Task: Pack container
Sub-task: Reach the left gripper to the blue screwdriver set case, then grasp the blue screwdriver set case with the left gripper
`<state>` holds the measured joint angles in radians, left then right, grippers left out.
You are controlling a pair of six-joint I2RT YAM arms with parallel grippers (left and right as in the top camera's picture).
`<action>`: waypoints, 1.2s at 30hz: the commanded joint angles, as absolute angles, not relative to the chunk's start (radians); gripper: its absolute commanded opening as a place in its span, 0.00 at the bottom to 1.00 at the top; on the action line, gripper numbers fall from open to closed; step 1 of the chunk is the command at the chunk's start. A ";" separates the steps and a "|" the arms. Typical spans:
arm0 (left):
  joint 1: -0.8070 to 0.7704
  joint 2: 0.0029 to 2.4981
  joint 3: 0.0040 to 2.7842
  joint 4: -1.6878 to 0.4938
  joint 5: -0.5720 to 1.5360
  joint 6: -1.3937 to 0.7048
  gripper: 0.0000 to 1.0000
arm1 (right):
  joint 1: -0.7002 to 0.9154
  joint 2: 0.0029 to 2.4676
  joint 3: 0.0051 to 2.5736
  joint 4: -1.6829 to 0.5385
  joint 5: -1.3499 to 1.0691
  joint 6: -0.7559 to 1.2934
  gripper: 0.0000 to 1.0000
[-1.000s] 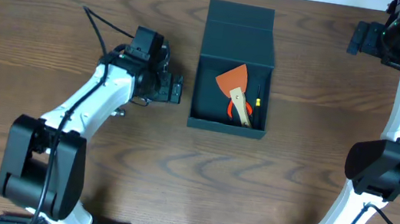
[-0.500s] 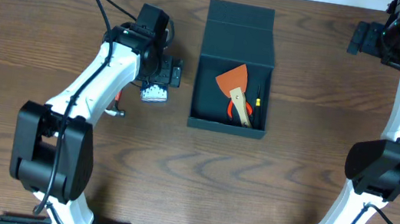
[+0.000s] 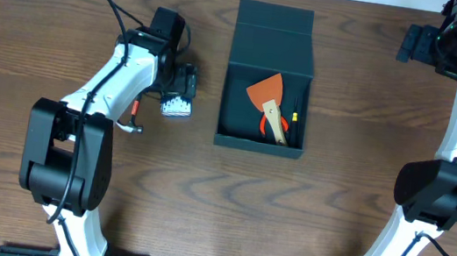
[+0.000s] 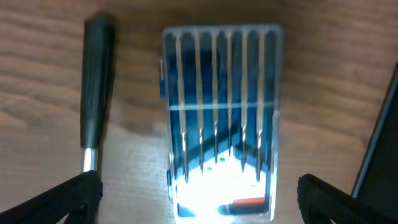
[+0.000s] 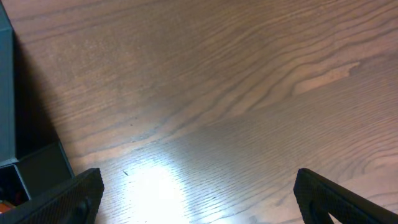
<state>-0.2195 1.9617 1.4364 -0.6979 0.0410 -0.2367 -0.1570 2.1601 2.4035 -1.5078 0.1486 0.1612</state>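
The dark teal-grey matte rectangular box [image 3: 273, 41], lid flapped back, sits on the wooden counter [image 3: 333, 204] near the wide-spread left claw [image 4: 200, 196] and holds an orange-bladed, wooden-handled scraper [image 3: 268, 93]. A clear plastic screwdriver case [image 4: 222, 118] lies beneath that claw. The right claw [image 5: 199, 196] gapes wide, empty.

No lettering, label or number can be read on anything in view.

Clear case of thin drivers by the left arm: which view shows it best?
Left wrist: the case fills the frame, its row of thin shafts visible. Overhead gives only a small pale block left of the container. Right wrist shows none of it.
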 commanded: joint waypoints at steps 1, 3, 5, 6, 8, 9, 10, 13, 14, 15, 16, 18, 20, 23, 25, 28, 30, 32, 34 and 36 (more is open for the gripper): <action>-0.221 1.967 1.453 -0.698 0.024 -0.265 0.98 | -0.159 2.151 2.421 -1.511 0.157 0.175 0.99; -0.221 1.967 1.453 -0.696 0.057 -0.265 0.99 | -0.159 2.151 2.421 -1.511 0.157 0.175 0.99; -0.221 1.967 1.453 -0.694 0.083 -0.264 0.99 | -0.159 2.151 2.421 -1.511 0.157 0.175 0.99; -0.221 1.967 1.453 -0.688 0.086 -0.265 0.99 | -0.159 2.151 2.421 -1.511 0.157 0.175 0.99; -0.221 1.967 1.453 -0.679 0.086 -0.302 0.99 | -0.159 2.151 2.421 -1.511 0.157 0.175 0.99; -0.221 1.967 1.453 -0.677 0.086 -0.326 0.99 | -0.159 2.151 2.421 -1.511 0.157 0.175 0.99; -0.221 1.968 1.453 -0.675 0.085 -0.339 0.99 | -0.159 2.151 2.421 -1.511 0.157 0.175 0.99; -0.222 1.968 1.453 -0.667 0.085 -0.357 0.99 | -0.159 2.151 2.421 -1.511 0.157 0.175 0.99; -0.222 1.968 1.453 -0.666 0.080 -0.358 0.99 | -0.159 2.151 2.421 -1.511 0.157 0.175 0.99; -0.222 1.968 1.453 -0.668 0.074 -0.361 0.99 | -0.159 2.151 2.421 -1.511 0.157 0.175 0.99; -0.222 1.969 1.453 -0.671 0.068 -0.362 0.99 | -0.159 2.151 2.421 -1.511 0.157 0.175 0.99; -0.227 1.972 1.453 -0.672 0.062 -0.361 0.99 | -0.159 2.151 2.421 -1.511 0.157 0.175 0.99; -0.233 1.975 1.453 -0.672 0.060 -0.361 0.99 | -0.159 2.151 2.421 -1.511 0.157 0.175 0.99; -0.248 1.987 1.453 -0.671 0.059 -0.355 0.99 | -0.159 2.151 2.421 -1.511 0.157 0.175 0.99; -0.258 1.998 1.453 -0.672 0.059 -0.334 0.99 | -0.159 2.151 2.421 -1.511 0.157 0.175 0.99; -0.271 2.020 1.453 -0.679 0.040 -0.327 0.99 | -0.159 2.151 2.421 -1.511 0.157 0.175 0.99; -0.273 2.030 1.453 -0.679 0.031 -0.326 0.99 | -0.159 2.151 2.421 -1.511 0.157 0.175 0.99; -0.271 2.036 1.453 -0.679 0.023 -0.326 0.99 | -0.159 2.151 2.421 -1.511 0.157 0.175 0.99; -0.272 2.040 1.453 -0.679 0.004 -0.324 0.99 | -0.159 2.151 2.421 -1.511 0.157 0.175 0.99; -0.272 2.040 1.453 -0.675 -0.007 -0.315 0.99 | -0.159 2.151 2.421 -1.511 0.157 0.175 0.99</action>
<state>-0.2749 2.0365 1.4364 -0.6750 0.0372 -0.3382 -0.1570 2.1601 2.4035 -1.5078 0.1486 0.1612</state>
